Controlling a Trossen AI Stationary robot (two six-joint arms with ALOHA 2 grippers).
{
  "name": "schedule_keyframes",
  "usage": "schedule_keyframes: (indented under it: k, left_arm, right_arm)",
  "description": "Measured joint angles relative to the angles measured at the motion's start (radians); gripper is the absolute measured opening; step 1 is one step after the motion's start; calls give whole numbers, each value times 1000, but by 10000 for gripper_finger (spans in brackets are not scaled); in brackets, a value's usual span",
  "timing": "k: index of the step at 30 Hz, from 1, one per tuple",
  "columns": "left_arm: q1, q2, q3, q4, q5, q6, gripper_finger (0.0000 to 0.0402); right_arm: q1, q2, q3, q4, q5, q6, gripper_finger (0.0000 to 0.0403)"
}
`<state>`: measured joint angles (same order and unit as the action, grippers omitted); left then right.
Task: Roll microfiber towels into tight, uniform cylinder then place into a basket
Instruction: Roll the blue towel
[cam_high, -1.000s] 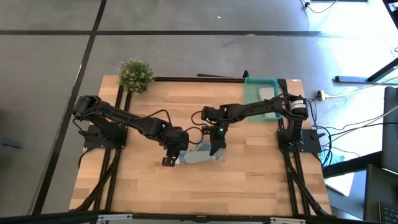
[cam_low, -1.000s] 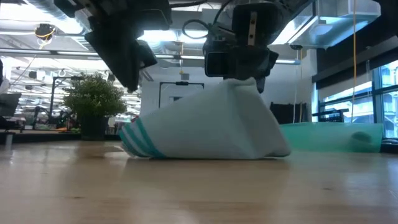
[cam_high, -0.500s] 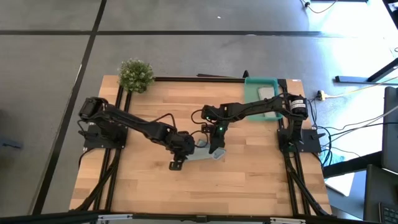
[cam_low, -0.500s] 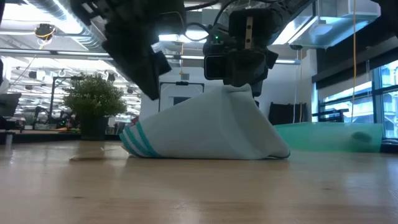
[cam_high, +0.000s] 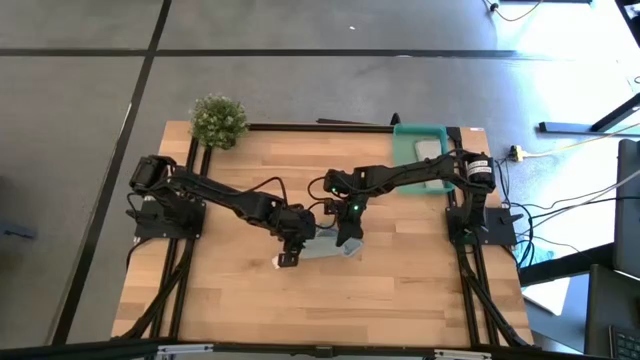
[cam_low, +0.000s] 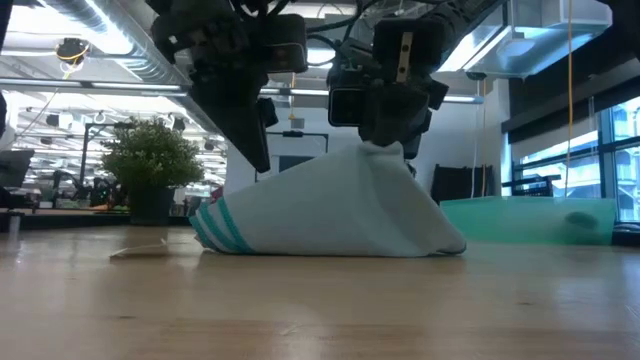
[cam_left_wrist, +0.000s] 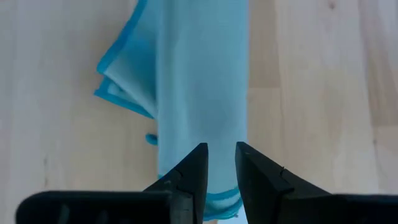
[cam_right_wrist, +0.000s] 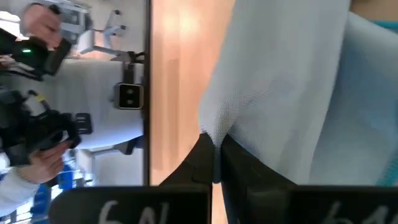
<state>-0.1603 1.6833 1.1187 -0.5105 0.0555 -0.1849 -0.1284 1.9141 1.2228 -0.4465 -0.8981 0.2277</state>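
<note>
The right end effector (cam_low: 385, 135) pinches the blue towel (cam_low: 330, 215) up mid-worktop, so it keeps its roll. The left end effector (cam_left_wrist: 221, 171) hovers spread over its end, ready to grab.

A pale wooden tabletop (cam_high: 230, 290) stands on grey floor (cam_high: 80, 60) crossed by dark seams. A small bushy plant (cam_high: 218, 120) sits at its eleven-o'clock corner. Ceiling strip lights (cam_low: 60, 70) glow; windows (cam_low: 610, 150) at three o'clock.
</note>
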Motion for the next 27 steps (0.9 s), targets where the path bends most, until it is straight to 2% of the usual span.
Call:
schedule_keyframes:
  k: [6,12,20,27]
  left_arm:
    - [-3,0,-28,43,29,-17,77]
    - [-4,0,-79,112,44,-58,77]
    - [-4,3,-80,141,41,-56,77]
    - [-4,62,-81,162,38,-66,77]
  right_arm:
    - [0,0,0,-19,61,-37,10]
    - [0,0,0,-52,9,-45,10]
    - [0,0,0,-58,6,-34,10]
    - [0,0,0,-61,6,-23,11]
